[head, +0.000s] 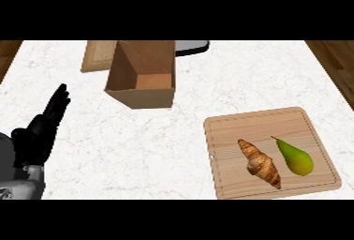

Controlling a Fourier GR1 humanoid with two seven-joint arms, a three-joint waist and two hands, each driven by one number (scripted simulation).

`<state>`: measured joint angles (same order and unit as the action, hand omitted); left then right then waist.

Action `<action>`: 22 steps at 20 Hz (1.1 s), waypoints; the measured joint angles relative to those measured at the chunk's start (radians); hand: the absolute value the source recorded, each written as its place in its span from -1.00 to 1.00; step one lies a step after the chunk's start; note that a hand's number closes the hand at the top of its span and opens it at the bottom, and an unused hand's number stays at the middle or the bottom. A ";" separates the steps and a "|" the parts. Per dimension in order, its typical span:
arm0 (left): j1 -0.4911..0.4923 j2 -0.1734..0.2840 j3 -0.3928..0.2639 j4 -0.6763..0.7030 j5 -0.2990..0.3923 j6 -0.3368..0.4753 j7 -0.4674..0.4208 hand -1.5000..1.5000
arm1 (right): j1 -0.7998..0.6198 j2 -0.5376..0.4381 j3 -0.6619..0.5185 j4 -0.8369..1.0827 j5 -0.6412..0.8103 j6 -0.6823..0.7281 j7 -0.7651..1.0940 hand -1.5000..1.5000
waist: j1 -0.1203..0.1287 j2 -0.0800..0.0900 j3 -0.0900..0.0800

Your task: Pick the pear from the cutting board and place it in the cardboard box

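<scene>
A green pear (294, 157) with a reddish blush lies on the right part of the wooden cutting board (228, 133) at the lower right. The open cardboard box (143, 77) stands at the upper middle, its inside bare. My left hand (43, 127) shows at the left edge, fingers straight and pointing up, resting far from both the pear and the box. It holds nothing. My right hand is outside the view.
A brown croissant (260, 163) lies on the board just left of the pear. A light grey, dark-rimmed object (192, 47) peeks out behind the box at the counter's far edge. Wooden floor borders the white marble counter (138, 154) at both sides.
</scene>
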<state>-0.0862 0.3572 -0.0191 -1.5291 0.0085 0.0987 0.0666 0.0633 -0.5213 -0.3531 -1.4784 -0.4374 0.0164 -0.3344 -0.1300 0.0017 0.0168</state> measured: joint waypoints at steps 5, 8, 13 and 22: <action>0.042 0.013 -0.036 0.040 -0.052 -0.008 -0.019 0.00 | 0.188 0.021 -0.092 0.121 0.081 0.079 -0.344 -1.00 | 0.020 0.000 -0.004; 0.045 0.015 -0.050 0.051 -0.069 -0.014 -0.035 0.00 | 0.290 -0.005 -0.101 0.182 0.193 0.102 -0.525 -1.00 | 0.050 -0.001 -0.008; 0.012 -0.002 -0.073 0.109 -0.101 -0.019 -0.066 0.00 | 0.451 -0.054 -0.112 0.189 0.341 0.081 -0.626 -1.00 | 0.083 -0.001 -0.015; -0.017 -0.034 -0.092 0.166 -0.141 -0.030 -0.094 0.00 | 0.657 -0.089 -0.125 -0.112 0.453 0.091 -0.407 -1.00 | 0.115 -0.001 -0.019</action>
<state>-0.1029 0.3235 -0.1109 -1.3631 -0.1323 0.0691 -0.0278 0.7201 -0.6105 -0.4778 -1.5907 0.0152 0.1074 -0.7412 -0.0154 0.0011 -0.0019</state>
